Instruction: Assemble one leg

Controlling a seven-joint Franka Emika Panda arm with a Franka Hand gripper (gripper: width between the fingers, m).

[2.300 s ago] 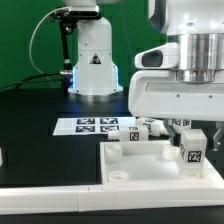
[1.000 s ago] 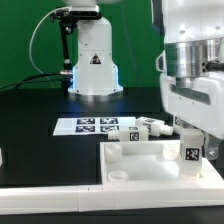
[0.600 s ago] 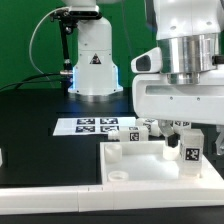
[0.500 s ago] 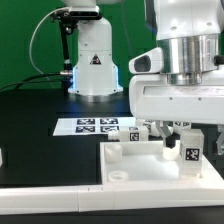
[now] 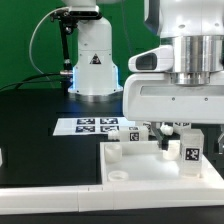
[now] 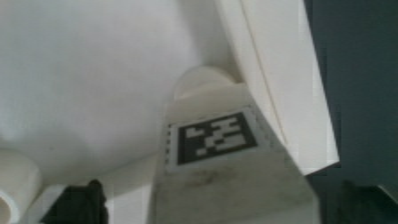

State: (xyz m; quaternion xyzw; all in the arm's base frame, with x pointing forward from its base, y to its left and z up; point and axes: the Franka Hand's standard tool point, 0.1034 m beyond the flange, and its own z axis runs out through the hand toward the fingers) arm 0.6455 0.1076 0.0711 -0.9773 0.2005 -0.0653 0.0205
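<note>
Gripper open around the leg (image 5: 192, 153) at the exterior view's lower right, fingers (image 5: 173, 147) clear of its sides, tag facing the camera. Standing upright over the large white panel (image 5: 140, 165), near its front right corner. Filling the wrist view, the leg's tagged face (image 6: 219, 137) against the panel's wall.

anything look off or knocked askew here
Nothing stands out. The leg stands upright between the gripper fingers over the white panel; other legs lie behind it beside the marker board. No damage shows.
</note>
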